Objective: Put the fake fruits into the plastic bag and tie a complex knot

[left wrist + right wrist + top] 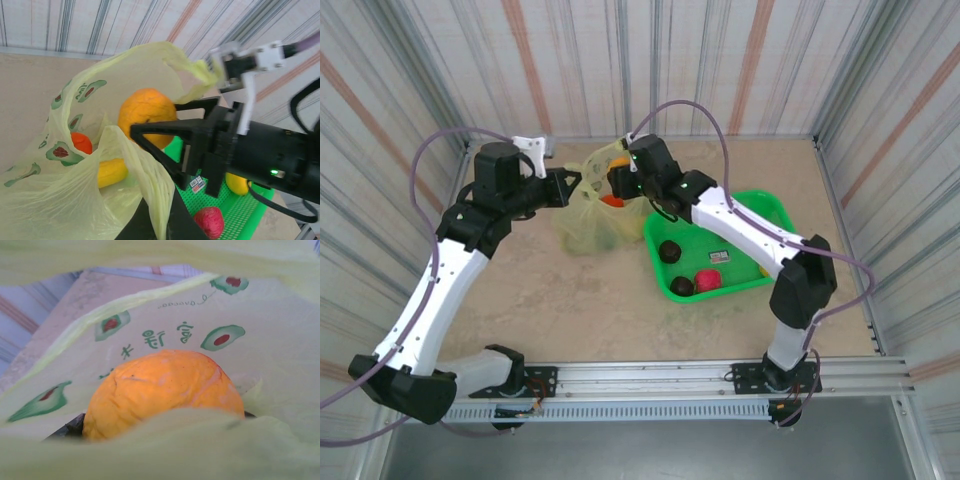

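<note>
**Mid-load: orange at the bag mouth, knot not yet begun**

Pinching the rim of the plastic bag (582, 228) with the left gripper (568, 188), jaws pressed together on the thin film. Holding the mouth up and open, toward the back of the table. Carrying an orange (146, 114) in the right gripper (155, 120), fingers spread wide and touching it on opposite sides. Poised right at the opening: from the right wrist, printed film both behind the orange and across its lower edge, so apparently just past the rim. Not released yet.

Already inside, seen through the open mouth: a red-orange fruit (80, 142) and, below it, a yellow fruit (112, 172). Possibly more lower down, but too hidden to count.

Waiting in the green basket (760, 212), just right of the bag: two dark fruits (669, 251), a pink-red fruit (708, 280) and a lemon-like fruit (236, 183).

By this reckoning, somewhere in the middle of loading. Next, presumably: let the orange drop clear of the rim, then return for the four in the basket.

Tying untouched. One handle loop (192, 72) loose and uncrossed at the top; the other not clearly made out. Gathering both loops and working the knot comes after the last fruit, and looks like the longer, fussier part with film this thin.
</note>
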Motion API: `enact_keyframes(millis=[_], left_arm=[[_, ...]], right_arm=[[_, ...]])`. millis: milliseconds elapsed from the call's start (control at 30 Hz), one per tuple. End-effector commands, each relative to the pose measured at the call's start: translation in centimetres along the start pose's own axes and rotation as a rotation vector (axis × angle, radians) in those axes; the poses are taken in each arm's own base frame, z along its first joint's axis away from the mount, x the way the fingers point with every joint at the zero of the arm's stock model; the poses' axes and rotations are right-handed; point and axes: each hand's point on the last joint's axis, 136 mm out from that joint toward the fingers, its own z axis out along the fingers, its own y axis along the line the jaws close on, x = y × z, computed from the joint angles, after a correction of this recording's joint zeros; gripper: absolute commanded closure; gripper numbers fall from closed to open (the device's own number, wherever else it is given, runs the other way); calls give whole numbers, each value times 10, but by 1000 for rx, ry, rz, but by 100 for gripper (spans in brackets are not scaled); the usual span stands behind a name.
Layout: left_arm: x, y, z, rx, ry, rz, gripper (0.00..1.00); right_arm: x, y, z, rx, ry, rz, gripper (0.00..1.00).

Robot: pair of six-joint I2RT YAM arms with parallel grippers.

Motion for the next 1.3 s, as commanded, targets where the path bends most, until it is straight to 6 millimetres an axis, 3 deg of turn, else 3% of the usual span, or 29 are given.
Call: enact_keyframes(millis=[0, 133, 333, 433, 533, 633, 733, 1067, 1267], left_arm=[[-10, -3, -11, -5, -26, 15, 100], [-13, 1, -9, -21, -27, 16, 100], [-13, 1, -5, -19, -20, 11, 100], [-13, 2, -5, -19, -20, 9, 100], [-14, 2, -4, -23, -22, 10, 100], [-13, 5, -2, -33, -17, 10, 100], [-14, 7, 1, -38, -13, 4, 100], [-17, 8, 6, -39, -10, -3, 100], [-18, 10, 3, -51, -19, 1, 100]], right_arm=[[14, -5, 13, 47, 58, 28, 31], [20, 1, 17, 28, 78, 31, 15], [20, 2, 8, -7, 74, 33, 14], [16, 6, 1, -39, 64, 39, 22], [10, 11, -10, -76, 41, 42, 42], [3, 21, -27, -139, 14, 37, 59], [2, 26, -45, -187, -8, 21, 66], [26, 36, -113, -356, -2, -55, 55], [52, 22, -157, -368, 19, -55, 56]])
